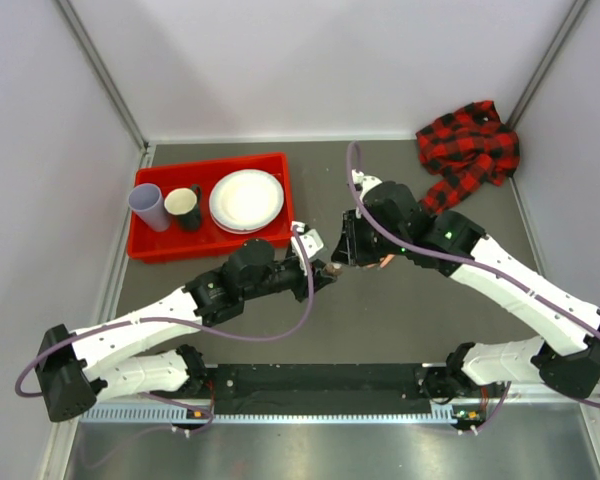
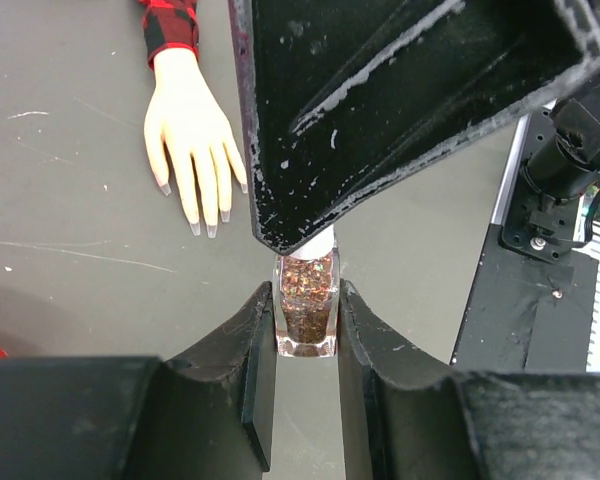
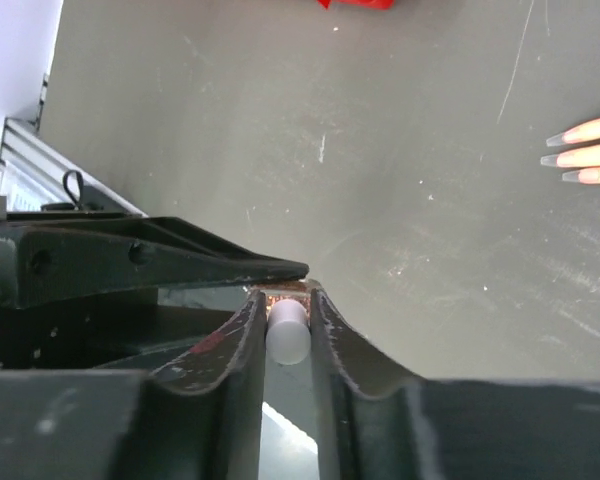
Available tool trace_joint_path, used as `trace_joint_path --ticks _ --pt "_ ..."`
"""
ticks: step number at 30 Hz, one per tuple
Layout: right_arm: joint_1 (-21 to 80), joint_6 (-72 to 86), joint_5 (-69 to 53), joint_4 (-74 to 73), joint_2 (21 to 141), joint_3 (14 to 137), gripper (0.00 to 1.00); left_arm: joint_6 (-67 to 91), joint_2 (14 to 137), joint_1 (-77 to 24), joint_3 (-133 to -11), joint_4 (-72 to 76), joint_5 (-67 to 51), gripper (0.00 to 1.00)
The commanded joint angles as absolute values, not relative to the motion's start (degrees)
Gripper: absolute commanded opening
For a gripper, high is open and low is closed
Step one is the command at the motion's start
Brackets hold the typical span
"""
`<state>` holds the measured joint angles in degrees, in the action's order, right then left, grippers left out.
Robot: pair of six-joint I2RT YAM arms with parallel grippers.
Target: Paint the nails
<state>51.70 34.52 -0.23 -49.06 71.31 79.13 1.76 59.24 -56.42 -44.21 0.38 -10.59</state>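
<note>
The left fingers [image 2: 264,345] are closing narrowly on an upright glitter polish bottle [image 2: 306,300] near the middle of the bench [image 2: 70,280]. The right fingers [image 3: 252,340] are pinching its white cap [image 3: 288,335]. The nails [image 2: 195,228] are tipping a mannequin hand [image 2: 185,120] that is lying flat on the bench, at 11 o'clock from the bottle in the left wrist view, apart from both arms.

Red plastic tray [image 1: 150,246] upper left of top view, lilac cup [image 1: 148,205] and black cup [image 1: 184,207] in its left half, white paper plate [image 1: 246,199] right of them. Red-black plaid cloth [image 1: 470,150] upper right. Centre: clear polish bottle [image 2: 306,300] in left gripper [image 2: 304,325], right gripper [image 3: 286,312] on its white cap [image 3: 288,338].
</note>
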Motion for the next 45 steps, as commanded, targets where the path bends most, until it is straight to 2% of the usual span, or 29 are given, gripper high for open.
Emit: trace_joint_path --ticks 1,5,9,10,14,16,20,24,25,28,29,30,32,33,36,41,45 --pt "52.3 33.3 -1.7 -47.9 69.3 78.0 0.0 2.7 57.8 -56.7 -44.7 4.6 -12.2 0.0" --pt "52.3 26.7 -10.6 -45.5 67.3 76.6 0.0 5.0 56.3 -56.7 -44.5 6.2 -18.5 0.0" --pt "52.3 16.7 -24.9 -37.9 61.1 70.8 0.0 10.9 54.1 -56.6 -43.3 13.1 -38.1 0.0" --pt "52.3 14.0 -28.4 -34.9 60.1 69.6 0.0 13.0 53.6 -56.6 -43.2 15.4 -47.2 0.0" --pt "52.3 9.1 -46.5 -29.2 56.8 65.2 0.0 27.3 54.8 -56.6 -42.7 36.9 -59.6 0.0" --pt "52.3 8.4 -47.0 -26.7 54.9 64.1 0.0 36.8 56.5 -56.6 -42.6 45.1 -62.6 0.0" --pt "52.4 7.2 -46.8 -27.7 54.4 64.5 0.0 40.0 58.2 -56.6 -43.3 49.3 -63.2 0.0" --pt "52.3 6.2 -42.7 -31.6 53.4 64.8 0.0 28.6 57.0 -56.5 -45.0 37.4 -57.1 0.0" --pt "52.3 5.9 -39.5 -32.9 53.5 65.2 0.0 25.8 56.8 -56.5 -45.9 29.8 -55.1 0.0" --pt "52.3 5.9 -32.6 -37.5 53.5 67.2 0.0 15.3 55.7 -56.4 -48.1 16.8 -43.9 0.0" --pt "52.3 6.4 -30.0 -38.7 53.5 68.5 0.07 11.5 55.6 -56.4 -48.5 13.7 -40.3 0.0" --pt "52.3 7.5 -27.1 -40.6 53.6 69.0 0.23 9.6 55.4 -56.4 -49.0 11.5 -32.9 0.0" --pt "52.3 9.0 -18.4 -42.9 55.0 71.2 0.37 4.6 55.4 -56.5 -49.8 6.6 -25.5 0.0" --pt "52.3 11.1 -15.3 -45.0 55.5 72.1 0.5 3.6 55.7 -56.5 -49.8 5.5 -17.0 0.0" --pt "52.3 15.8 -8.7 -47.7 59.1 75.5 0.64 0.9 56.6 -56.5 -49.7 2.9 -8.7 0.0" --pt "52.3 22.7 -1.6 -50.4 62.8 80.8 0.72 -1.3 58.0 -56.5 -49.0 2.7 -7.6 0.0" --pt "52.3 27.9 -0.2 -52.0 64.9 84.0 0.71 -1.2 57.6 -56.5 -48.3 3.3 -6.8 0.0"
